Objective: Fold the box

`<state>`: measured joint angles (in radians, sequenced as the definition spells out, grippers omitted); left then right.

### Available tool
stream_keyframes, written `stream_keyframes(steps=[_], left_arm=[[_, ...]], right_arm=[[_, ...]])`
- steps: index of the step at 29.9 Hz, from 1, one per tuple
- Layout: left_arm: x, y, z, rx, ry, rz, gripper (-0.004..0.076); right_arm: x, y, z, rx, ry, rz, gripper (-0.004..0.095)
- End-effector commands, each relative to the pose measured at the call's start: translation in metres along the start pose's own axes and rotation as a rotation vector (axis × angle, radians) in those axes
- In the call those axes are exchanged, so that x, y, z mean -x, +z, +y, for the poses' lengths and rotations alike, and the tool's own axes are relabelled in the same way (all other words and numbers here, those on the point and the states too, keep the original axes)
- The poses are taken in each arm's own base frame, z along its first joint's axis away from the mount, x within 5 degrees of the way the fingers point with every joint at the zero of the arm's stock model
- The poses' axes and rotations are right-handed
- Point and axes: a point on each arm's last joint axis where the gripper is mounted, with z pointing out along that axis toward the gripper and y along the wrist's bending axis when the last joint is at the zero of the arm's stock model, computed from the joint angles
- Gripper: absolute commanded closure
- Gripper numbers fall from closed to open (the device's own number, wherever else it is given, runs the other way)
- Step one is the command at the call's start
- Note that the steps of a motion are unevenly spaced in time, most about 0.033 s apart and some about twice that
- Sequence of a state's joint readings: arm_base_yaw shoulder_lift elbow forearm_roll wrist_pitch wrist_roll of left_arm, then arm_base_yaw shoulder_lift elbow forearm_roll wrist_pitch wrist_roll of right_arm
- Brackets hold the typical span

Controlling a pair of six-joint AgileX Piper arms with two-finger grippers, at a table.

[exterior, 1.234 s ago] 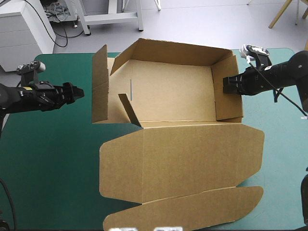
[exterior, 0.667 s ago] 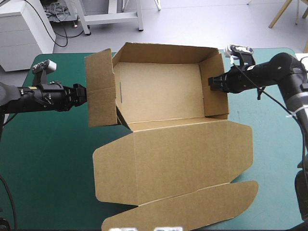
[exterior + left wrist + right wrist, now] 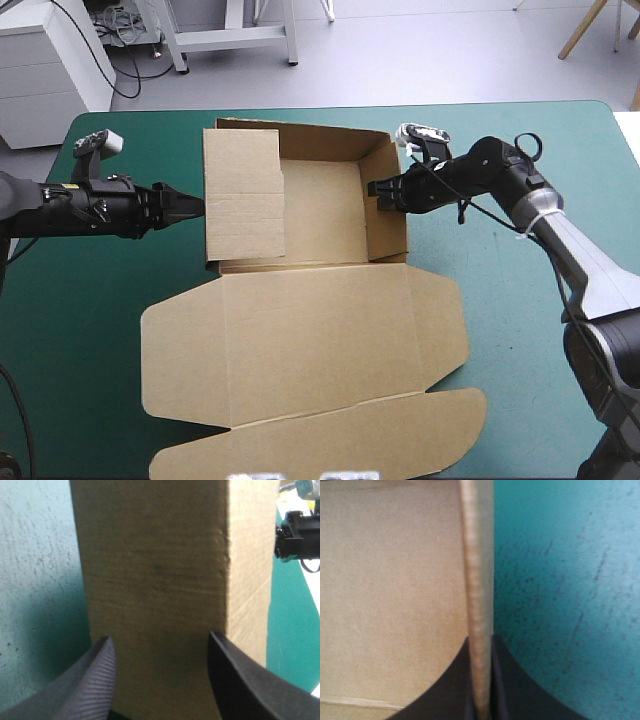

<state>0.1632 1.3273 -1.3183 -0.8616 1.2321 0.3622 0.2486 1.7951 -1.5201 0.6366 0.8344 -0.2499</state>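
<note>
Box (image 3: 320, 300) at mid-counter (image 3: 100, 330), lid flat toward near edge: right hand (image 3: 374, 189), clamped on right wall (image 3: 388, 230), should brace it upright while left hand (image 3: 198, 205), fingers apart, presses left flap (image 3: 243, 195) squarely inward to tuck.

The brown box (image 3: 300, 340) sits as an open tray, left flap folded inward, lid lying flat.

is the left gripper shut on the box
No, the left gripper has its jaws standing apart in front of the box flap, not pinching it.
</note>
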Motion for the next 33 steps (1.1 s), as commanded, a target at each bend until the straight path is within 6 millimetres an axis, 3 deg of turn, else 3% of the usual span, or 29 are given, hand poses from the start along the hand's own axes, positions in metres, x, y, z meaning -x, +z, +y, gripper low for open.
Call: stream_keyframes(steps=[1,11,23,33], left_arm=[[0.001,-0.011,-0.018,-0.077,0.019,-0.035,0.0333],[-0.003,-0.011,-0.015,-0.047,0.036,0.006,0.0333],[-0.013,-0.009,0.008,0.261,-0.001,0.121,0.0335],[-0.018,0.011,0.0,0.582,0.046,0.123,0.0461]], right_arm=[[0.01,-0.011,0.027,0.084,0.031,-0.106,0.0922],[0.004,0.008,0.046,0.125,0.022,-0.088,0.0922],[-0.007,0.022,0.088,0.168,-0.056,-0.128,0.0921],[-0.012,0.024,0.095,0.173,-0.074,-0.099,0.0921]])
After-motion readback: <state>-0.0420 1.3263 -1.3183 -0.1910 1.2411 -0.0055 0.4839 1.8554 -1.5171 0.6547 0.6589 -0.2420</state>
